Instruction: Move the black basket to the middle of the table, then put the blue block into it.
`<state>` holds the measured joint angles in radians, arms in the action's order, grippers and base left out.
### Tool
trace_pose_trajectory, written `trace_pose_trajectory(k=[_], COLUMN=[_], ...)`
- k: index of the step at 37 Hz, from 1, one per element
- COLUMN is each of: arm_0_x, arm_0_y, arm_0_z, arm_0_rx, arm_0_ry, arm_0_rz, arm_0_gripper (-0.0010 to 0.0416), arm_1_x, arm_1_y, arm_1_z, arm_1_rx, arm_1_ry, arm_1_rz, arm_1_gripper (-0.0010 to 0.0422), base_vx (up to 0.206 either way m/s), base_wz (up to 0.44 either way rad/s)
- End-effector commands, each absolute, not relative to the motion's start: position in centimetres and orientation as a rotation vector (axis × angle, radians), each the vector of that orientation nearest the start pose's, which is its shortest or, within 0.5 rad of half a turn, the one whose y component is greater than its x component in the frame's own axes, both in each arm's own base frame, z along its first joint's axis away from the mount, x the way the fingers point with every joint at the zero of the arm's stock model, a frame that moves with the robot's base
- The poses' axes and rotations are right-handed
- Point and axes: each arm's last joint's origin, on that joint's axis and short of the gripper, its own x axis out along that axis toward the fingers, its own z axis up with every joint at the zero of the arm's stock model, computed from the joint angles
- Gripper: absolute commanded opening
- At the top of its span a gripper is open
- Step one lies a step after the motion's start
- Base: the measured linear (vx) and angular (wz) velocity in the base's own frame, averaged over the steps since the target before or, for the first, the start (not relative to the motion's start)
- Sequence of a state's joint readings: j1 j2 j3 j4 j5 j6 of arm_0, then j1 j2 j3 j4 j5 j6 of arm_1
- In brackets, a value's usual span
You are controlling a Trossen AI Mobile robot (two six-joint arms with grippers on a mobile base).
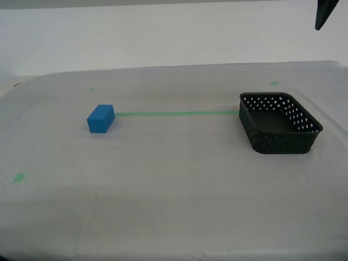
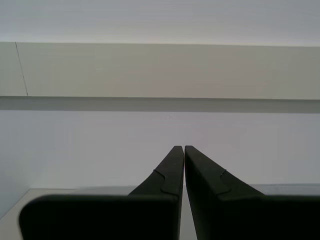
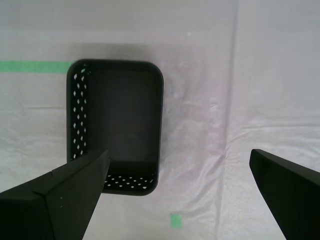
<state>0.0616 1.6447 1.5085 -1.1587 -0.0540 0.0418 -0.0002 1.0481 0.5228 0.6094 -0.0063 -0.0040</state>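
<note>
The black basket (image 1: pixel 280 124) stands empty on the table (image 1: pixel 174 190) at the exterior view's right, at the end of the green tape line (image 1: pixel 174 113). The blue block (image 1: pixel 101 118) lies at the other end of that line, toward the exterior view's left. My first gripper (image 3: pixel 178 155) hangs high above the basket (image 3: pixel 120 115), open, with nothing between its fingers. My second gripper (image 2: pixel 184 147) is shut on nothing and faces a white wall, with neither basket nor block in its view. A black fingertip of an arm (image 1: pixel 324 13) shows at the exterior view's top right corner.
Small green patches (image 1: pixel 19 177) mark the white wrinkled sheet, one near the exterior view's left edge and one (image 1: pixel 274 83) behind the basket. Another green patch (image 3: pixel 175 220) lies near the basket in the first wrist view. A pale wall stands behind the table.
</note>
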Motion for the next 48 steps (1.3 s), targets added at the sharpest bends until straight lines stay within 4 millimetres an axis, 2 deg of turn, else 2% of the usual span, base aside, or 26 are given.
trace_pose_trajectory(k=[1, 7, 18, 38, 48], arm_0_x=[32.2, 33.3, 34.2, 33.0, 32.5], arm_0_y=[2.4, 3.2, 3.8, 3.7, 4.2], arm_0_z=[28.7, 27.0, 25.1, 19.8, 17.9], arm_0_rx=[0.025, 0.012, 0.009, 0.020, 0.034], arm_0_ry=[1.318, 1.357, 1.386, 1.418, 1.402], arm_0_rz=[0.074, 0.089, 0.092, 0.080, 0.074], arm_0_gripper=[0.0394, 0.0394, 0.0394, 0.0394, 0.0394], arm_1_x=[22.7, 22.7, 22.7, 22.7, 22.7], arm_1_y=[0.0, 0.0, 0.0, 0.0, 0.0], arm_1_z=[27.0, 27.0, 27.0, 27.0, 27.0], arm_1_rx=[-0.003, -0.003, -0.003, -0.002, -0.003], arm_1_ry=[-0.091, -0.090, -0.091, -0.090, -0.090], arm_1_rz=[0.006, 0.007, 0.006, 0.006, 0.006], arm_1_gripper=[0.0000, 0.0000, 0.0000, 0.0000, 0.0000], base_vx=[0.000, 0.000, 0.000, 0.000, 0.000], base_wz=[0.000, 0.000, 0.000, 0.000, 0.000])
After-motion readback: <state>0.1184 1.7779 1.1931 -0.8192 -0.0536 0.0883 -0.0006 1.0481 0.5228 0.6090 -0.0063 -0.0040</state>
